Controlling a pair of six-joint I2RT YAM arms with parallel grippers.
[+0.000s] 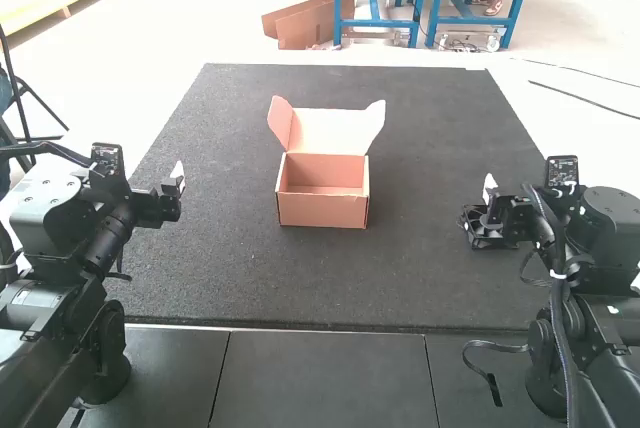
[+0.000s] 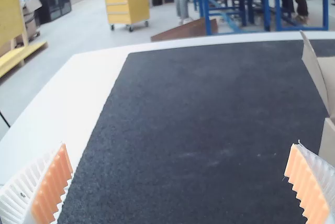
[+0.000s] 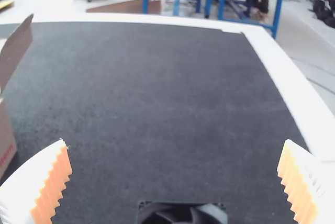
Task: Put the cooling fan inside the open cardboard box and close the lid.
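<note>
An open cardboard box [image 1: 322, 188] stands in the middle of the black mat [image 1: 420, 128], its lid [image 1: 330, 126] raised at the back with side flaps up. The black cooling fan [image 1: 485, 226] lies on the mat at the right, just under and in front of my right gripper [image 1: 490, 191]. In the right wrist view the fan [image 3: 183, 213] sits low between the open ribbed fingers [image 3: 47, 185], untouched. My left gripper [image 1: 176, 180] hovers open at the mat's left edge with nothing between its fingers [image 2: 49, 192]. The box's edge [image 2: 316, 72] shows in the left wrist view.
The mat covers most of the white table [image 1: 130, 78]. Bare mat lies between the box and each gripper. The box's right wall shows in the right wrist view.
</note>
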